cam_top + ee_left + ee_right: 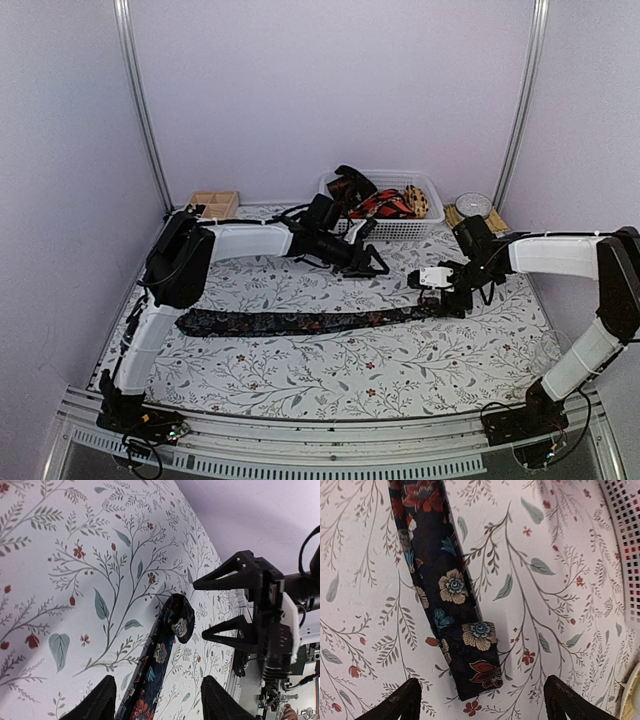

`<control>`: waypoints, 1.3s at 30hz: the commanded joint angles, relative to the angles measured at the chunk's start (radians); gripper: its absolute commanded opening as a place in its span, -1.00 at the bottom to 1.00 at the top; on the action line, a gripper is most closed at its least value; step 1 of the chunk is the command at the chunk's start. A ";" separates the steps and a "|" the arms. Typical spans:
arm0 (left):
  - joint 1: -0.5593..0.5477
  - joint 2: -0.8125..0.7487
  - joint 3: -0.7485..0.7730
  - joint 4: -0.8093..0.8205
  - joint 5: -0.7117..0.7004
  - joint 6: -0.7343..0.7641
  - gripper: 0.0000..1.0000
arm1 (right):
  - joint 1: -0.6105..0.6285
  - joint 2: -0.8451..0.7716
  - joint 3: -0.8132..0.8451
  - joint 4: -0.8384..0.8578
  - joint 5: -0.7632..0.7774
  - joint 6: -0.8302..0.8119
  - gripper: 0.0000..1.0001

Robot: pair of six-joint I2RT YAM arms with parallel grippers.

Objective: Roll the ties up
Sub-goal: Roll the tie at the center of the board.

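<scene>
A dark floral tie (300, 321) lies flat and stretched across the table, left to right. Its right end (479, 672) is folded over once. My right gripper (447, 302) hovers over that folded end, open, and the end lies between the spread fingertips of the right gripper (482, 707) without touching them. My left gripper (368, 264) is just left of it, open and holding nothing; the tie (160, 655) runs up between the tips of the left gripper (157, 707). More ties (378, 203), dark, red-black and yellow, are piled in the basket.
The white mesh basket (400, 229) stands at the back middle, its wall (626, 525) close to my right gripper. A shallow wooden tray (215, 203) sits at the back left. A round pale object (473, 205) rests on a mat at the back right.
</scene>
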 commanded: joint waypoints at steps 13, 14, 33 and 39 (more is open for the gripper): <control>-0.076 0.239 0.306 0.014 0.039 -0.005 0.12 | 0.001 -0.135 0.256 -0.029 0.098 1.002 0.99; -0.085 0.247 0.309 0.036 0.044 -0.013 0.12 | -0.004 -0.124 0.259 -0.032 0.059 1.038 1.00; -0.145 0.340 0.349 0.187 -0.033 -0.090 -0.06 | -0.113 0.054 -0.102 0.179 -0.295 1.608 0.27; -0.148 0.359 0.358 0.192 -0.046 -0.099 -0.19 | -0.114 0.084 -0.122 0.219 -0.307 1.622 0.22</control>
